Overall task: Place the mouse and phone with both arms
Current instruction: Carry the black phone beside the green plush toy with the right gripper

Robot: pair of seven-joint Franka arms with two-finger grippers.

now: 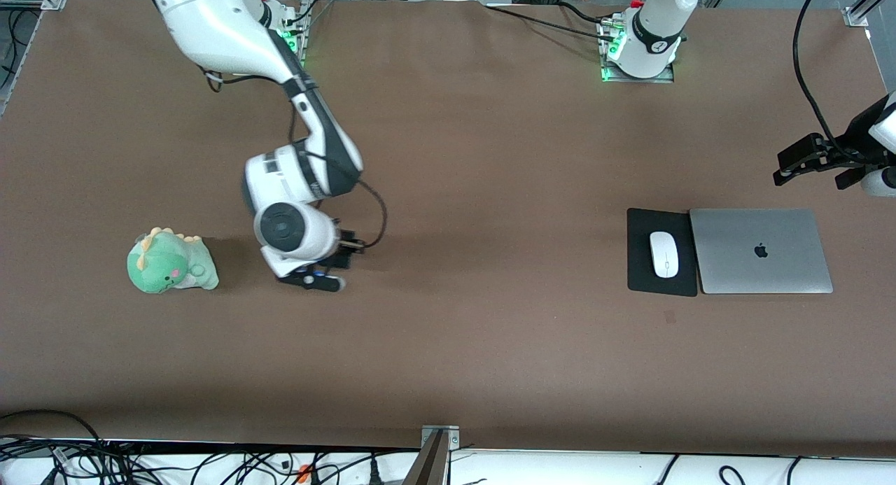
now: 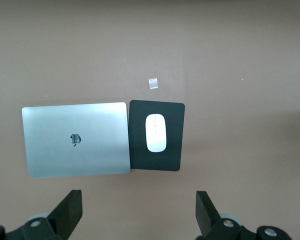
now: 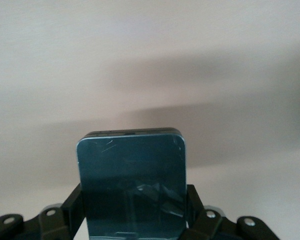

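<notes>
High front camera; wrist cameras apparently face downward.

Brown table bears plush dinosaur, black mouse pad, closed laptop

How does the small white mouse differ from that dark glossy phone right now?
The white oval mouse lies free on the black mouse pad; the flat, dark rectangular phone is clamped in the right gripper. The mouse is rounded, the phone flat with rounded corners. Both look smooth and glossy.
</notes>
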